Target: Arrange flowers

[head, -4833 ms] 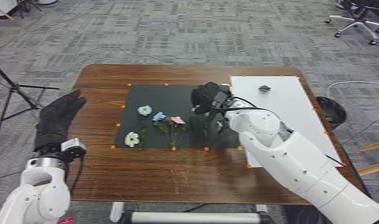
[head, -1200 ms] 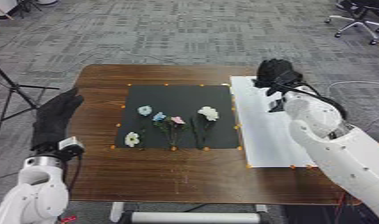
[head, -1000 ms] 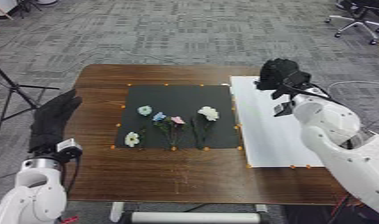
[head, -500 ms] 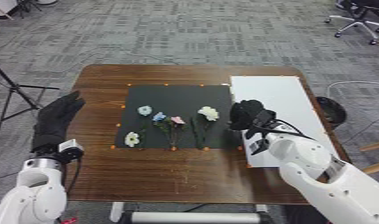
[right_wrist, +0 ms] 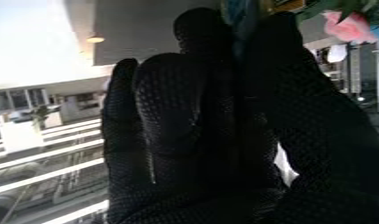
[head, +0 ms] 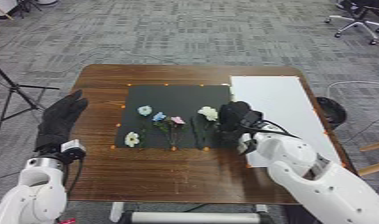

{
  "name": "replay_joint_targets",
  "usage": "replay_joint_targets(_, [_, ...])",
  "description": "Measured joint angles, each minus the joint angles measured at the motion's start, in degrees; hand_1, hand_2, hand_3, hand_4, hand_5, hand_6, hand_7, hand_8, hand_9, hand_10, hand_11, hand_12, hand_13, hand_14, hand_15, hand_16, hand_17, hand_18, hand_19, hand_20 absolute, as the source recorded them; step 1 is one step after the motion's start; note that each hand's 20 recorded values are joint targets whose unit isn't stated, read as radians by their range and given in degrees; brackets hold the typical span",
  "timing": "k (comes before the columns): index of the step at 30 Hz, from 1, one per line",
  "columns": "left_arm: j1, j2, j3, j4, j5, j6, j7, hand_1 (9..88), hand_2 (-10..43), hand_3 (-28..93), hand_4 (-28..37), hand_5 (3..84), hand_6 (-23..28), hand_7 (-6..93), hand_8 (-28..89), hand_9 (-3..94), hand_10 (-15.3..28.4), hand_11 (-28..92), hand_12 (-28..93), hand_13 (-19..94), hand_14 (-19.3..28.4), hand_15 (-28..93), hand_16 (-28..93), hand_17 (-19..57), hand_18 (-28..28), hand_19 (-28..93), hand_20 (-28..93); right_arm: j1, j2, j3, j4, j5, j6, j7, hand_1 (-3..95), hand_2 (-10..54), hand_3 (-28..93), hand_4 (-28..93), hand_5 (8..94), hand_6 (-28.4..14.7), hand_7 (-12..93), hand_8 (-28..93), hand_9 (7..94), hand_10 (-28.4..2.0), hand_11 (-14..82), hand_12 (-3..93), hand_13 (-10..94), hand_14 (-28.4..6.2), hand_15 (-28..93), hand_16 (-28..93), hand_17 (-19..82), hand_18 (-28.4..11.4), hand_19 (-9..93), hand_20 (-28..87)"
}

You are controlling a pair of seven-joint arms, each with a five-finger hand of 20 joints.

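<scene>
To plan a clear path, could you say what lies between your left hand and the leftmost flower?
Bare tabletop, then the dark mat, in the head view.

We are looking at what seems to be a robotics lab in an office-like room, floored with patterned grey carpet (head: pixel 194 37). In the head view, two white robot arms (head: pixel 323 189) reach over a brown wooden table (head: pixel 168 175), where small orange dots (head: pixel 174 148) mark out the work areas. Around it we see a black tripod (head: pixel 15 86) to the left, and to the right a dark round bin (head: pixel 335 116), a thin pale cable (head: pixel 347 82) and, farther back, a wheeled office chair (head: pixel 359 19).
</scene>
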Motion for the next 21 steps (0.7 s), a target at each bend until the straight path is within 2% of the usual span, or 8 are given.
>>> replay_joint_targets(4, [-0.2,-0.09,0.00,0.00,0.03,-0.01,-0.51,24.5,1.1,69,-23.3,36.9,3.0,11.8,-7,42.0,12.7,17,12,33,16.0,9,2,3.3,11.2,6,15,0.5,-0.8,-0.1,0.0,0.0,-1.3,0.0,50.1,-9.5,57,-15,69.4,2.2,24,4,77.7,-11.0,17.2,22.1,76,-7.0,58,33,30,-19.3,55,52])
replay_joint_targets(7, [-0.3,-0.10,0.00,0.00,0.03,0.00,-0.59,24.7,1.1,68,-23.3,36.9,3.0,11.7,-7,41.8,12.6,17,13,33,16.1,9,3,3.3,11.2,6,15,0.8,-0.9,0.0,0.0,0.3,-2.0,0.0,43.6,-9.5,62,-15,68.1,2.0,21,3,76.0,-11.3,17.8,20.1,75,-7.7,58,33,29,-19.5,55,52])
replay_joint_targets(11, [-0.3,-0.11,0.00,0.00,0.03,-0.01,-0.64,24.6,1.1,68,-23.0,37.0,3.1,11.6,-7,41.8,12.6,17,13,33,16.2,9,3,3.2,11.2,6,15,1.0,-0.9,0.7,-0.1,0.9,-3.5,-0.7,38.4,-9.5,66,-15,66.9,1.8,20,-9,74.2,-11.9,17.3,19.6,74,-8.4,58,33,28,-19.8,54,52])
replay_joint_targets(18, [-0.3,-0.15,-0.05,0.00,0.03,-0.11,-0.66,24.5,1.0,68,-23.0,37.9,3.2,11.9,-7,42.0,12.8,17,13,33,16.2,9,3,3.2,11.2,6,14,1.5,-0.9,3.2,-1.0,1.7,-6.1,-1.5,35.2,-9.5,67,-16,63.7,0.5,19,-9,70.7,-12.7,15.9,19.7,71,-9.8,58,32,28,-19.9,51,50])
replay_joint_targets(21, [-0.3,-0.15,-0.07,0.00,0.05,-0.15,-0.64,24.6,1.0,68,-23.0,38.9,3.4,12.1,-7,42.4,12.8,17,13,33,16.2,9,3,3.2,11.2,6,14,1.6,-0.9,5.0,-1.6,2.3,-7.0,-1.7,31.7,-9.5,66,-15,62.8,0.3,18,-9,69.3,-13.1,15.2,19.8,68,-11.3,54,30,28,-19.8,47,48])
